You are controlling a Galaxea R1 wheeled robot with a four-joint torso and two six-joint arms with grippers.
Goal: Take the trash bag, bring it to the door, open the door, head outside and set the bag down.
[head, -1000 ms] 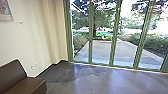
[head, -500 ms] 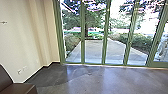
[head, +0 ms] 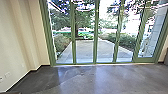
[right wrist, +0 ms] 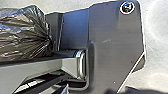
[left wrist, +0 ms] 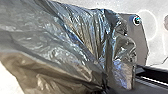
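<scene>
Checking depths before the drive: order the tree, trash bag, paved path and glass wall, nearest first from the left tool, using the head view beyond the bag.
1. Trash bag, close up in the left wrist view
2. Glass wall, ahead
3. Paved path, beyond the glass
4. Tree, past the path, left of centre

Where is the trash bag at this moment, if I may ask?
The trash bag is close to the left wrist camera, hiding part of the robot's dark plate; the right wrist view shows it too, beside that plate and the jointed bar.
</scene>
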